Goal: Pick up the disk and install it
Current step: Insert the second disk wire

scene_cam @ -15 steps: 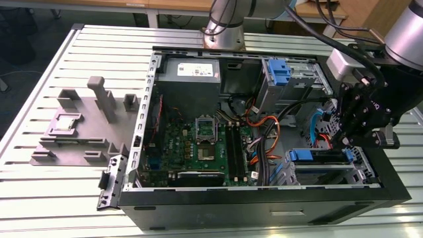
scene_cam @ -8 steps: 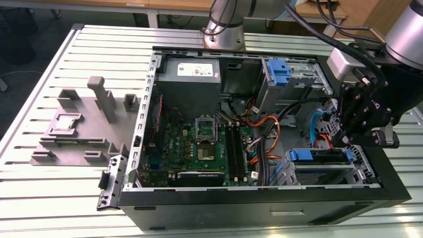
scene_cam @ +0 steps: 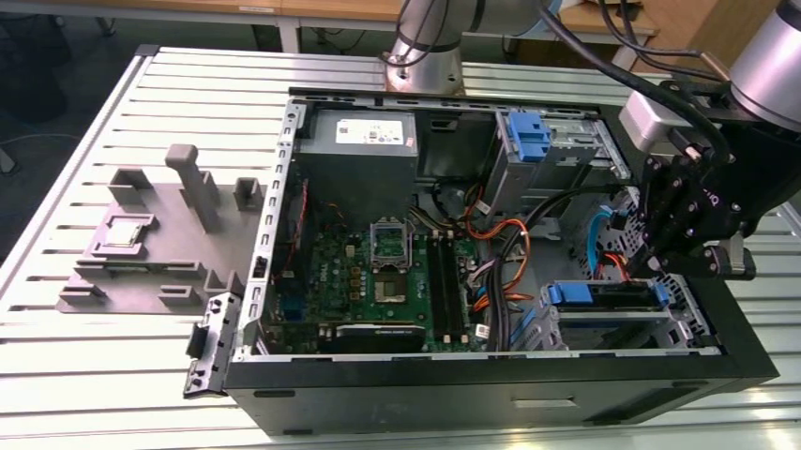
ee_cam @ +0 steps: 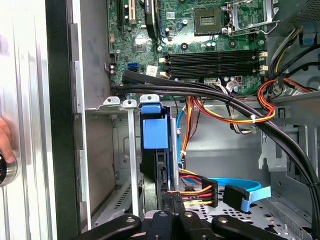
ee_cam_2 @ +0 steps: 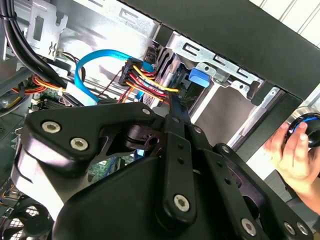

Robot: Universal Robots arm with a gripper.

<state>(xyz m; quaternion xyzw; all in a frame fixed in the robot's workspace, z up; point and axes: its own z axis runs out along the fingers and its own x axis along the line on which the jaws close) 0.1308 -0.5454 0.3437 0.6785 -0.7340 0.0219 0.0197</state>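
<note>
The disk (ee_cam: 156,150) is seen seated on edge in the drive cage, directly ahead of the claw (ee_cam: 172,212); the claw's grip state cannot be told.

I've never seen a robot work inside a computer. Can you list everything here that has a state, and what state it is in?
computer case: lying flat, side open
disk: standing on edge in the metal drive cage, blue tab outward
end effector: right at the disk's edge; grip unclear
blue cable: loose, plug free
processor socket: bare, no cooler
person's hand: on a round knob outside the case
</note>
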